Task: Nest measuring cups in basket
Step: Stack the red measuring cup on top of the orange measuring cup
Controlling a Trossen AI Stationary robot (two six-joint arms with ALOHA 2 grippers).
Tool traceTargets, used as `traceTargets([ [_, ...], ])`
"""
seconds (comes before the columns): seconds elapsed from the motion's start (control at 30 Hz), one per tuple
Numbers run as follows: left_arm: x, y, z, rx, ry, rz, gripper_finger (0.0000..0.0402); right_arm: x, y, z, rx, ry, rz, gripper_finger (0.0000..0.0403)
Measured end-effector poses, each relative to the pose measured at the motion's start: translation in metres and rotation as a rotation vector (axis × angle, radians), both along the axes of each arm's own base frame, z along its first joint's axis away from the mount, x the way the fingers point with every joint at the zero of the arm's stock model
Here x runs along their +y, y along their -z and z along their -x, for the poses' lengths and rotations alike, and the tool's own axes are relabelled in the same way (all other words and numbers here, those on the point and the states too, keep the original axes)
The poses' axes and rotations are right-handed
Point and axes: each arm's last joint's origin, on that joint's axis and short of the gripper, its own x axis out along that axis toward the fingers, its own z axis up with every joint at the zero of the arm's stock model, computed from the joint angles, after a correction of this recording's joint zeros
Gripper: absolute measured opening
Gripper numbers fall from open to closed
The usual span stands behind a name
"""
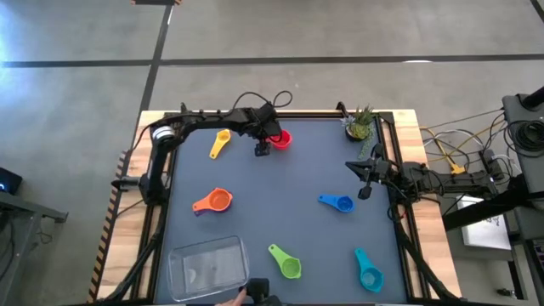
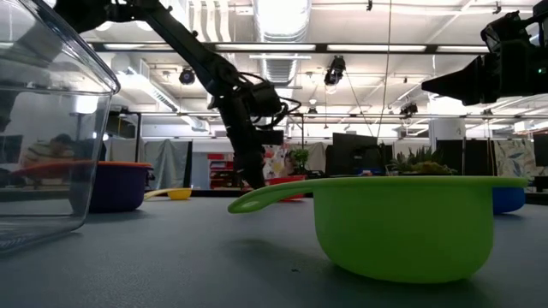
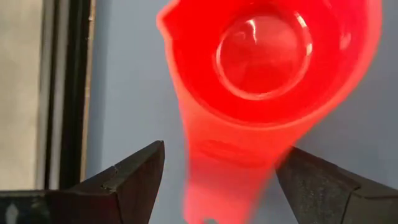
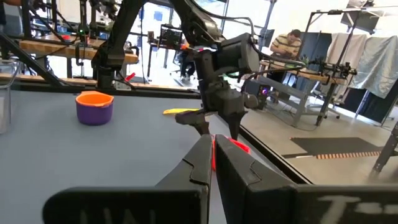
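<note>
Pincer work is centring on the red cup (image 1: pixel 281 138) at the upper middle of the desk (image 1: pixel 280 204): we are holding our left pincer (image 3: pixel 214 180) wide astride its handle to grip it, our right pincer (image 1: pixel 364 174) waiting shut at right, the basket (image 1: pixel 208 268) sitting lower left.

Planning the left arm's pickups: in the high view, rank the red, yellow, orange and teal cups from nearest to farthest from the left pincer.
1. Red cup: at the left pincer, handle between its open fingers.
2. Yellow cup: left of it, near the far edge.
3. Orange cup: mid-table, left side.
4. Teal cup: near right corner.
</note>
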Motion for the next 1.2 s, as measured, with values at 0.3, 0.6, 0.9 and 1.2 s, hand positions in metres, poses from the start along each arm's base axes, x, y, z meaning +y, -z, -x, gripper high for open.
traceTargets([
  [0.3,0.003,0.0,-0.007,0.009,-0.017,0.016,0.0215,0.0,0.0,0.0,0.0,0.0,0.0,0.0009],
  [0.6,0.0,-0.008,-0.003,0.076,-0.05,0.112,0.0046,0.0,0.0,0.0,0.0,0.0,0.0,0.0009],
  [0.9,-0.009,-0.015,-0.006,0.082,-0.052,0.106,0.0001,0.0,0.0,0.0,0.0,0.0,0.0,0.0009],
  [1.2,-0.057,-0.063,0.003,0.165,-0.085,-0.008,0.0001,0.0,0.0,0.0,0.0,0.0,0.0,0.0009],
])
